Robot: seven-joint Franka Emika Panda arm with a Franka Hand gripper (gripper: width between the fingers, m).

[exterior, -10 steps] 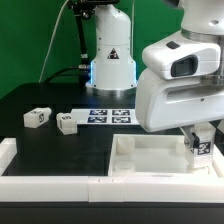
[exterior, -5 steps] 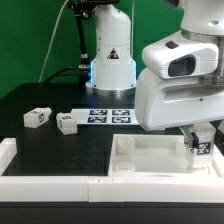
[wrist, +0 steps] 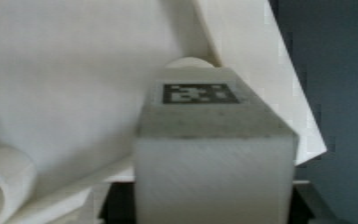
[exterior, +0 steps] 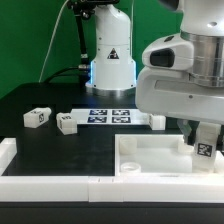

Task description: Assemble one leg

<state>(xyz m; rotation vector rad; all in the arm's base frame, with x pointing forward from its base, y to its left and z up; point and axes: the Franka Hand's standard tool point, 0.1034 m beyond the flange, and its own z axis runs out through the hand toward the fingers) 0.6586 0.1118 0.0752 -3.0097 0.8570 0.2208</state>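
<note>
The fingers point(exterior: 202, 136) are clamping the leg point(exterior: 204, 150) upright at the frame's lower right, at the white tray's point(exterior: 150, 158) right end. A second leg point(exterior: 37, 117) and a third leg point(exterior: 66, 124) are lying at middle left on the tabletop point(exterior: 60, 150).

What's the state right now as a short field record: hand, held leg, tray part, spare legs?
hand: shut on the leg
leg: upright, tag visible, at the tray part's corner at the exterior view's right; seating cannot be told
tray part: flat on the table
spare legs: three, loose on table, two at exterior view's left, one just right of the marker board
</note>
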